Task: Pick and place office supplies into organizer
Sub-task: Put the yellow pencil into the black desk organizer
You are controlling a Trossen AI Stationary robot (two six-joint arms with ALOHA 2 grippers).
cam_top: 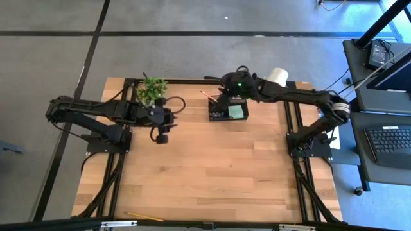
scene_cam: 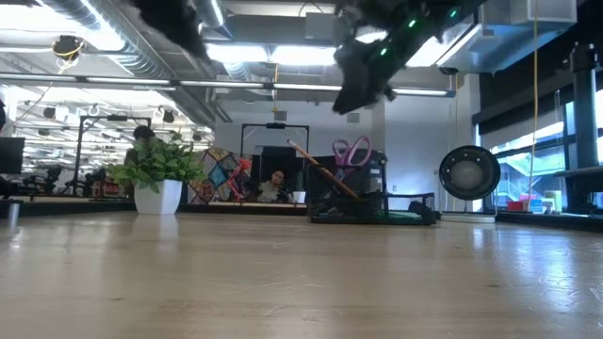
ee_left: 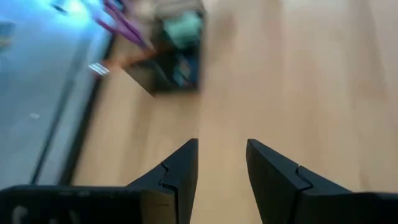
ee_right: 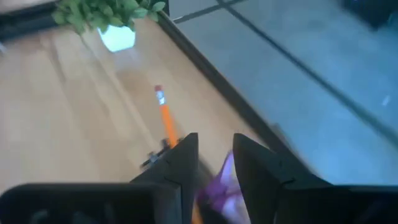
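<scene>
Black and boxy, the organizer (cam_top: 227, 110) sits just above the centre of the high view, on the far part of the wooden table (cam_top: 212, 173). A light-green sticky-note pad (cam_top: 236, 111) lies in its right-hand compartment, and an orange pencil (cam_top: 209, 96) leans out of it toward the upper left. In the low view the organizer (scene_cam: 350, 203) stands right of centre, with the pencil (scene_cam: 320, 173) slanting up to the left and the purple scissors (scene_cam: 352, 150) poking handles-up above its rim.

Over the organizer hangs the right gripper (cam_top: 226, 96), its arm reaching in from the right edge of the high view. In the right wrist view its two dark fingers (ee_right: 181, 157) stand a narrow gap apart with nothing between them; the orange pencil (ee_right: 165, 119) and the purple scissor handles (ee_right: 219, 183) lie just beyond the tips. In the low view this gripper (scene_cam: 360, 89) is clearly above the organizer and not touching it.

At centre left of the high view the left gripper (cam_top: 162, 136) hovers over bare wood, well apart from the organizer. Its fingers (ee_left: 184, 168) are parted and empty in the left wrist view, where the organizer (ee_left: 176, 59) shows blurred at upper left.

A small potted plant (cam_top: 151, 90) stands at the upper left of the table, a white cylinder (cam_top: 277, 77) at the upper right, and a yellow pencil (cam_top: 144, 217) lies near the bottom edge.
</scene>
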